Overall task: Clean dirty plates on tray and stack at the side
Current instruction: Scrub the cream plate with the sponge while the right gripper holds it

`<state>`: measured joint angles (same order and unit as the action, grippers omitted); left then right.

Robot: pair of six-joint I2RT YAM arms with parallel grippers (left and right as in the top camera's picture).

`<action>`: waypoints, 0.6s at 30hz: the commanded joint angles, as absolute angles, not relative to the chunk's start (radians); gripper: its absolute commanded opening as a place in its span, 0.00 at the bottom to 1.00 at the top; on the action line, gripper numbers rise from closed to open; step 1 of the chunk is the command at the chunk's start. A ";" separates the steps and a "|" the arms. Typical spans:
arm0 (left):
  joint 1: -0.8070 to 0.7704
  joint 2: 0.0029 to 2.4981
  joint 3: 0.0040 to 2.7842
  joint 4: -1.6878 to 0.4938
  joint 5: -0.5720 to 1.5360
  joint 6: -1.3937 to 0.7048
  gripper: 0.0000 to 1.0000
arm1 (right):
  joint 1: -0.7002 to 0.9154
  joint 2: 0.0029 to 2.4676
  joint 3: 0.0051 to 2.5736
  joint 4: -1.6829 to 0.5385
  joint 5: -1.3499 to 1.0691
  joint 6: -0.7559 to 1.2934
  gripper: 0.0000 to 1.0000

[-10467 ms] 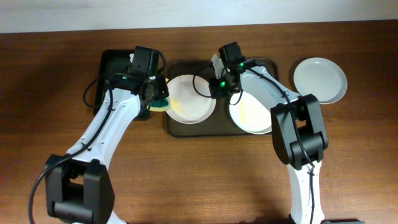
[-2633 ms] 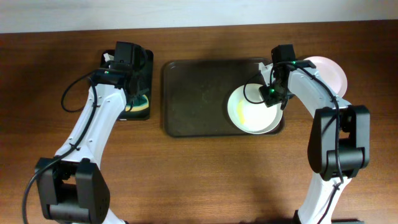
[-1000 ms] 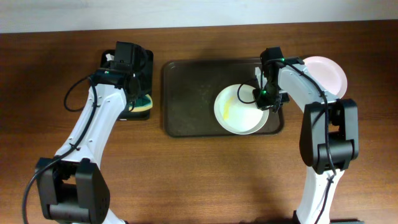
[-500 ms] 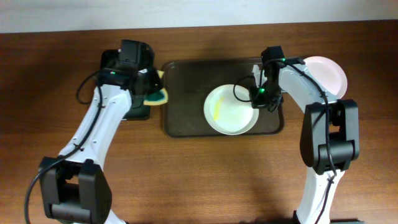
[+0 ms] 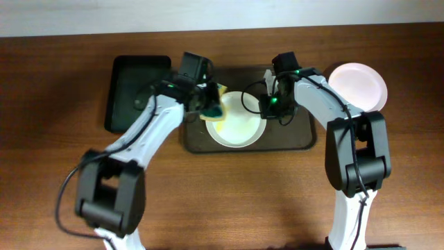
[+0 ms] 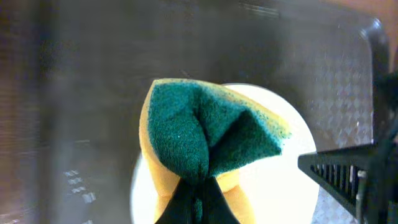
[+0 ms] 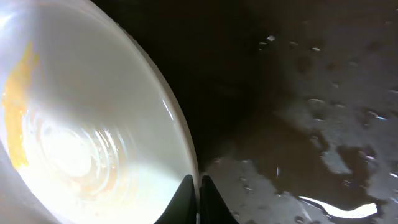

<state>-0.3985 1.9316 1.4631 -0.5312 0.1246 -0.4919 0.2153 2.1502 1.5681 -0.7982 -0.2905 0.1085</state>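
Note:
A white plate [image 5: 238,126] with a yellow smear lies on the dark tray [image 5: 291,135], left of its middle. My right gripper [image 5: 266,105] is shut on the plate's right rim; in the right wrist view its fingertips [image 7: 198,194] pinch the rim of the plate [image 7: 81,124]. My left gripper [image 5: 208,104] is shut on a folded green and yellow sponge [image 5: 214,108] at the plate's upper left edge. In the left wrist view the sponge [image 6: 205,134] hangs over the plate [image 6: 273,186]. A pink plate [image 5: 357,86] lies on the table right of the tray; whether more lie under it I cannot tell.
A smaller black tray [image 5: 135,90] stands left of the dark tray. The dark tray's floor [image 7: 323,143] is wet with droplets. Brown wooden table [image 5: 208,201] lies all around.
My right gripper has dragged the plate leftward across the tray. My left gripper has carried the sponge from the black tray to the plate's left edge.

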 commanded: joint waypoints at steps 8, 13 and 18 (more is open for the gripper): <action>-0.481 2.063 1.457 -0.437 0.175 -0.607 0.00 | 0.249 2.166 1.562 -0.781 -0.303 0.140 0.04; -0.481 2.090 1.457 -0.443 0.112 -0.606 0.00 | 0.249 2.166 1.562 -0.780 -0.303 0.147 0.04; -0.482 2.129 1.457 -0.462 -0.008 -0.599 0.00 | 0.249 2.166 1.562 -0.780 -0.303 0.167 0.04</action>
